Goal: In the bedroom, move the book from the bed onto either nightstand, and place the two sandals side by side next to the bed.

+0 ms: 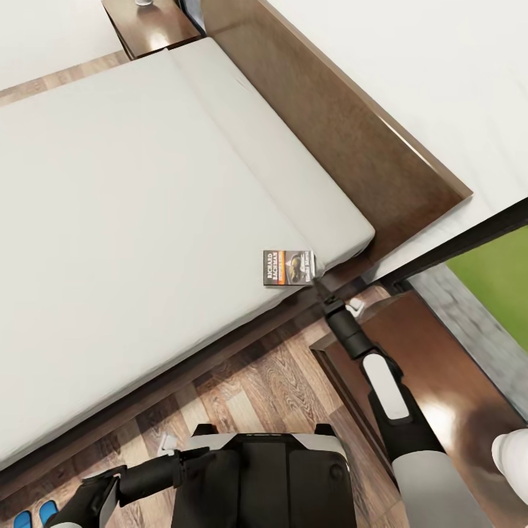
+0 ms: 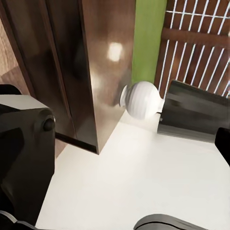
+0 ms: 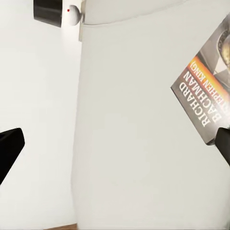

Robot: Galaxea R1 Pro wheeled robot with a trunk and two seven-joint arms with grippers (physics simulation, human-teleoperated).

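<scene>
The book (image 1: 288,267) lies flat on the pale grey mattress of the bed (image 1: 132,220), close to the corner nearest me. Its dark cover with white lettering and an orange strip faces up (image 3: 207,96). My right gripper (image 1: 317,279) reaches to the book's edge and is open. In the right wrist view one black fingertip (image 3: 223,143) is at the book's corner and the other (image 3: 9,149) is far off. The two blue sandals (image 1: 34,516) lie together on the floor beside my left gripper (image 1: 97,500), which is held low and looks open.
A glossy dark nightstand (image 1: 433,367) stands right of my right arm, with a white-based lamp (image 1: 513,455) on it. A second nightstand (image 1: 150,26) is at the bed's far side. The headboard (image 1: 345,125) and window frame (image 1: 455,249) bound the right.
</scene>
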